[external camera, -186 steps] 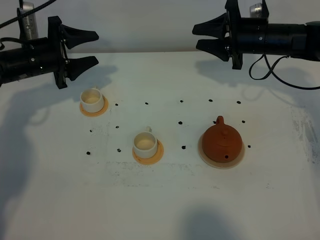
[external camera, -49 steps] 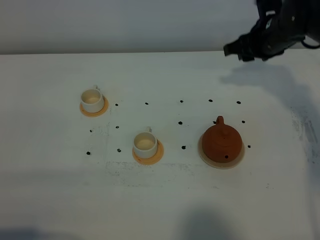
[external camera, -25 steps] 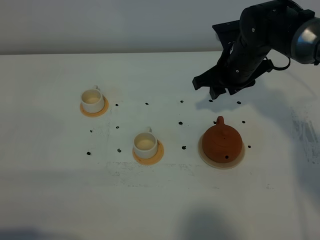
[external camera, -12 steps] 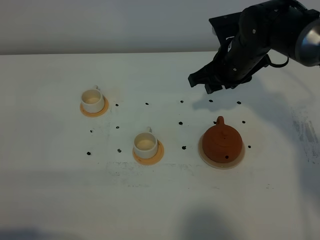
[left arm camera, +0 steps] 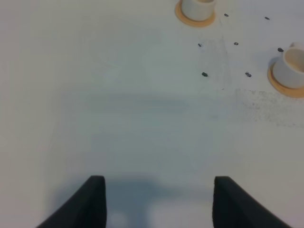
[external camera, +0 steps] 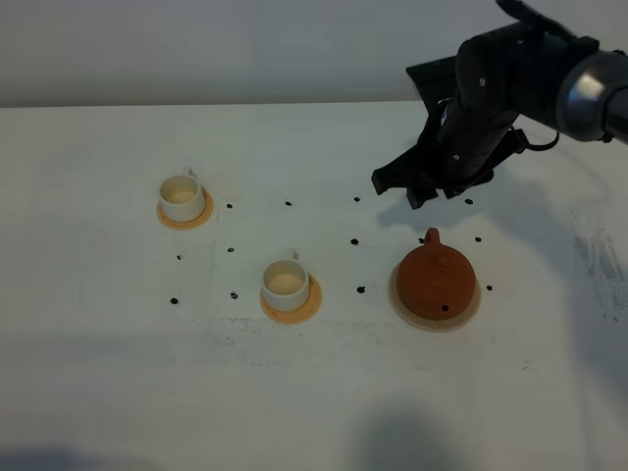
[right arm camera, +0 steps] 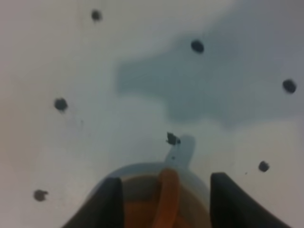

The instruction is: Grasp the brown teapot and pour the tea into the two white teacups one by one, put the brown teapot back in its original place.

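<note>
The brown teapot (external camera: 436,278) sits on its pale beige coaster (external camera: 472,305) at the right of the table, with its loop handle (external camera: 430,236) pointing to the far side. My right gripper (external camera: 396,190) hovers open just behind and above the handle. In the right wrist view the handle (right arm camera: 167,192) lies between the two dark fingers (right arm camera: 108,202), untouched, with the gripper (right arm camera: 166,183) open over it. Two white teacups (external camera: 181,196) (external camera: 285,282) stand on orange-tan coasters at the left and middle. My left gripper (left arm camera: 159,181) is open and empty over bare table. No tea is visible.
Small black dots (external camera: 356,241) mark the white tabletop (external camera: 314,392) between the cups and the teapot. In the left wrist view one cup shows at the far edge of the picture and the other at the right edge. The left arm is out of the exterior view.
The left arm has left the exterior view. My right arm has swung in from the back right and come down behind the teapot. Teapot and cups have not moved.
</note>
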Controlling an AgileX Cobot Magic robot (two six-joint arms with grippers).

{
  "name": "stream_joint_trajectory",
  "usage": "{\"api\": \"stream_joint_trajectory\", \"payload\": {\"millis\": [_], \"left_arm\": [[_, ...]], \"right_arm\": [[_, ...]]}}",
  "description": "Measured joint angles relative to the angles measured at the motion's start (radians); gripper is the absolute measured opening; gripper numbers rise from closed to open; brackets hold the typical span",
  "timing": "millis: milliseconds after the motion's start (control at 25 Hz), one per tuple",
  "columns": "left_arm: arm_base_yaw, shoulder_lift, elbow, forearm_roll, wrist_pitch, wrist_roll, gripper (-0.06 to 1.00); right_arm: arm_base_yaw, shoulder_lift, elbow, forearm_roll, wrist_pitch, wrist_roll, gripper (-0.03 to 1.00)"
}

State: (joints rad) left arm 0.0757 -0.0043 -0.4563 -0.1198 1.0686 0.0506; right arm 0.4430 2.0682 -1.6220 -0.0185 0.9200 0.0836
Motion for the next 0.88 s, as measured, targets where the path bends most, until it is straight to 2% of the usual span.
{"api": "stream_joint_trajectory", "payload": {"millis": [880], "left_arm": [[0.0,0.0,0.0,0.0,0.0,-0.001,0.48]], "right_arm": [[-0.009,0.081,0.001,-0.028,0.049,0.02,0.44]]}}
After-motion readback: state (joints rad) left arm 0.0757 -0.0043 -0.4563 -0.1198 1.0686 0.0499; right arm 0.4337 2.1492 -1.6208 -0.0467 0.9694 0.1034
